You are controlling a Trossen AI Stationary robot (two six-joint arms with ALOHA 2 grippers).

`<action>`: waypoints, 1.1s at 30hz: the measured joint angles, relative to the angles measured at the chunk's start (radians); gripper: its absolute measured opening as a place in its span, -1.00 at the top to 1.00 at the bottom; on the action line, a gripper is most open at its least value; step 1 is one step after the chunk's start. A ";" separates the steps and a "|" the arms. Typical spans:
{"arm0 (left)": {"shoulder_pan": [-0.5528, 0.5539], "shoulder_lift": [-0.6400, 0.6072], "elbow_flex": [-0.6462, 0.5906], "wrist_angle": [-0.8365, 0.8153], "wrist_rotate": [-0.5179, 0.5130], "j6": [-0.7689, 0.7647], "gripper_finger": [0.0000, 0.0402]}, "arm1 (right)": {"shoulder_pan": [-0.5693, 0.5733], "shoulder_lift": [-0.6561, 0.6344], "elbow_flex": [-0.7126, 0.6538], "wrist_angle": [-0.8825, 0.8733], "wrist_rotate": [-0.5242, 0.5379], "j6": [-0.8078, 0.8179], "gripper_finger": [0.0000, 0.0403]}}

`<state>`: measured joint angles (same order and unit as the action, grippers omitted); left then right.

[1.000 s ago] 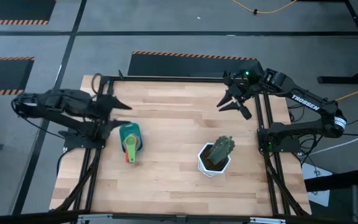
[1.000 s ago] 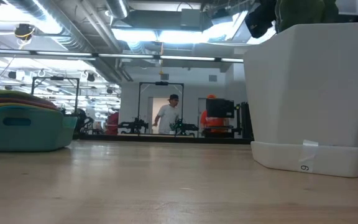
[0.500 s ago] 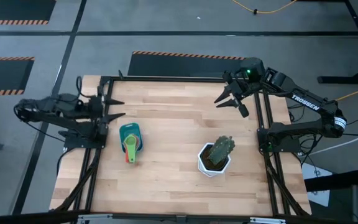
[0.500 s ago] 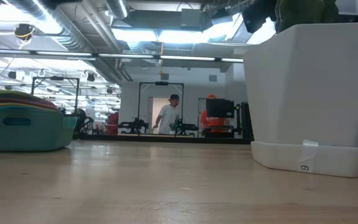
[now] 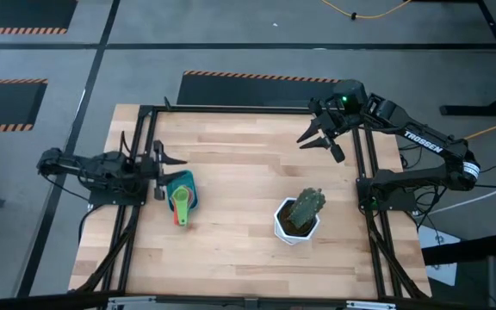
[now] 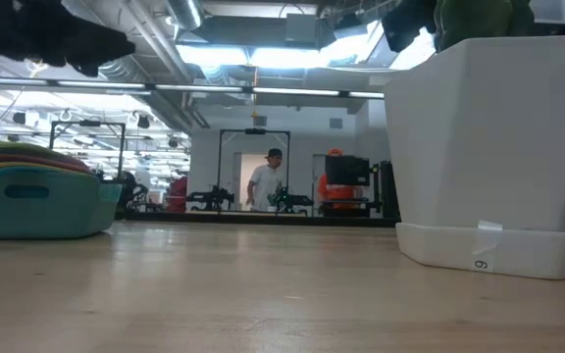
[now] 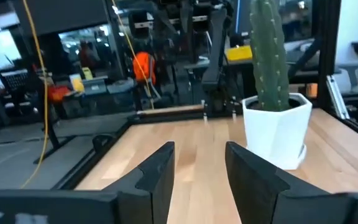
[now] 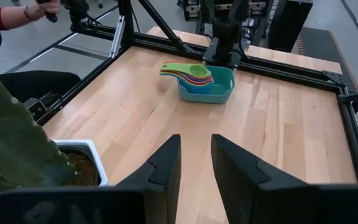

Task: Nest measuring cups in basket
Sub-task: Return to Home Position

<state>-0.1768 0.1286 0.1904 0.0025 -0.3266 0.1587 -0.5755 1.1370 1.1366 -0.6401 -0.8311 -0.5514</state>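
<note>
Lowered since a second ago, the left gripper point(image 5: 164, 166) now sits at the desk's point(image 5: 248, 250) left edge, just beside the basket point(image 5: 182, 177), jaws released with a clear gap between them. The measuring cups point(image 5: 180, 203) lie nested in the basket, green one on top, handles reaching over the rim toward the near edge. The basket stands near the left edge, about midway along it. A white pot point(image 5: 281, 226) with a cactus stands well apart toward the right edge, with bare wood between it and the basket. The right gripper point(image 5: 319, 145) hangs over the far right corner, jaws released, much where it was before. How many cups lie under the green one is hard to make out from above. At desk height a dark part of the left arm point(image 6: 57, 39) has come into the upper corner, cut off; the pot's top is cut off too. Far behind, a person point(image 6: 263, 181) stands in the room.
</note>
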 joint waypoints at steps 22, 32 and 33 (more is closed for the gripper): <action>0.110 -0.125 -0.183 0.176 -0.004 0.085 0.35 | 0.000 0.000 0.000 0.004 -0.001 0.053 0.53; 0.195 -0.126 -0.183 0.167 0.007 0.059 0.35 | 0.000 0.000 0.000 0.016 0.000 0.053 0.53; 0.197 -0.126 -0.183 0.163 0.007 0.056 0.35 | 0.000 0.000 0.000 0.016 0.000 0.053 0.53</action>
<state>0.0204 0.0025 0.0078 0.1658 -0.3195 0.2146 -0.5755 1.1370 1.1366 -0.6239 -0.8314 -0.4980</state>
